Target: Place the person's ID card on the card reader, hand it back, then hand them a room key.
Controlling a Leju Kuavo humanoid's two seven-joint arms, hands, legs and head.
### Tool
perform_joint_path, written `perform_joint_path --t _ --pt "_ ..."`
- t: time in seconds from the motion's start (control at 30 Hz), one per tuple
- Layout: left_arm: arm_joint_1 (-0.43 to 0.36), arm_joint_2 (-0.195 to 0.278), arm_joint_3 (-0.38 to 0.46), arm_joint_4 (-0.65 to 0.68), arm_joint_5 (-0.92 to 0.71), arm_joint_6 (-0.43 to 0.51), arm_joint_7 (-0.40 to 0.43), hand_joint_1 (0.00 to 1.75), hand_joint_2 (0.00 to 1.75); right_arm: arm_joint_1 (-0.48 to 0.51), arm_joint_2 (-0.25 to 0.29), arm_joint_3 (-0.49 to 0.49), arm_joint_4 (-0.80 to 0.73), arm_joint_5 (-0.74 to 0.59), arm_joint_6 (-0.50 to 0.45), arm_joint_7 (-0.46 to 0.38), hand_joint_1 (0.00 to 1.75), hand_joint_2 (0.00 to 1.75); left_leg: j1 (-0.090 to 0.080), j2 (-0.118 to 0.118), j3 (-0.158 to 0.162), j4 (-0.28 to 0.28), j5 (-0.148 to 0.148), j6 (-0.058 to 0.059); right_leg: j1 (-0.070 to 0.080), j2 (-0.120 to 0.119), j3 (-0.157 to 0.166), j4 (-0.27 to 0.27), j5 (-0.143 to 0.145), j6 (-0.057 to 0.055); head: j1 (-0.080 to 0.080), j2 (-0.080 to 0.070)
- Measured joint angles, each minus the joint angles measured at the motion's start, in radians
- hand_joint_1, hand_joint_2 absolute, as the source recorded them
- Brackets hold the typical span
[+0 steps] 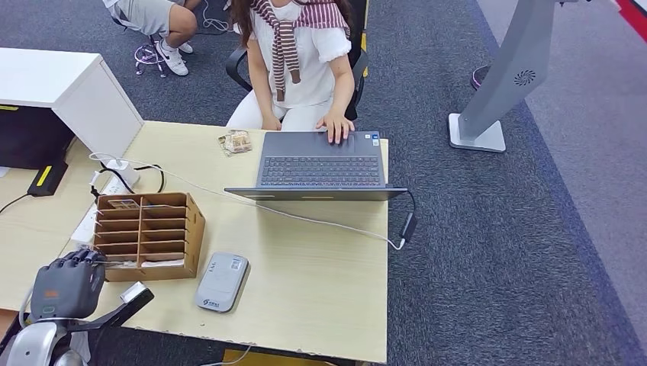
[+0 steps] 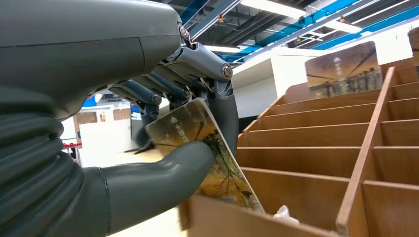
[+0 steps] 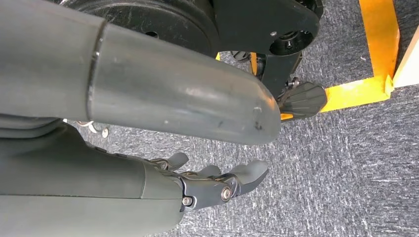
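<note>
My left hand (image 1: 67, 286) is at the near left corner of the wooden card rack (image 1: 149, 235) on the desk. In the left wrist view its thumb (image 2: 163, 177) and fingers pinch a picture-printed room key card (image 2: 197, 143), whose lower end sits in the rack's front slot (image 2: 276, 195). Another such card (image 2: 343, 69) stands in a far slot. The grey card reader (image 1: 221, 280) lies flat on the desk just right of the rack. My right hand (image 3: 217, 182) hangs over carpet, fingers stretched out, holding nothing. The person (image 1: 297, 53) sits across the desk, one hand (image 1: 336, 126) on the laptop.
An open laptop (image 1: 320, 164) faces the person, its cable (image 1: 320, 221) trailing across the desk to the right edge. A small brownish item (image 1: 236, 142) lies left of the laptop. A white cabinet (image 1: 65, 91) stands at the far left, a grey stand (image 1: 496, 84) on the carpet at right.
</note>
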Motion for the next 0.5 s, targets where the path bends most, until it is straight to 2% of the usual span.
perform_joint_path --t 0.5 --pt "-0.002 0.000 0.000 0.001 0.004 0.000 -0.005 1.75 1.75 0.000 0.000 0.000 0.000 0.002 0.009 0.000 0.00 0.00 0.000 0.000 0.000 0.000 0.000 0.000 0.000 0.000 0.000 0.000 0.000 0.000 0.000 0.000"
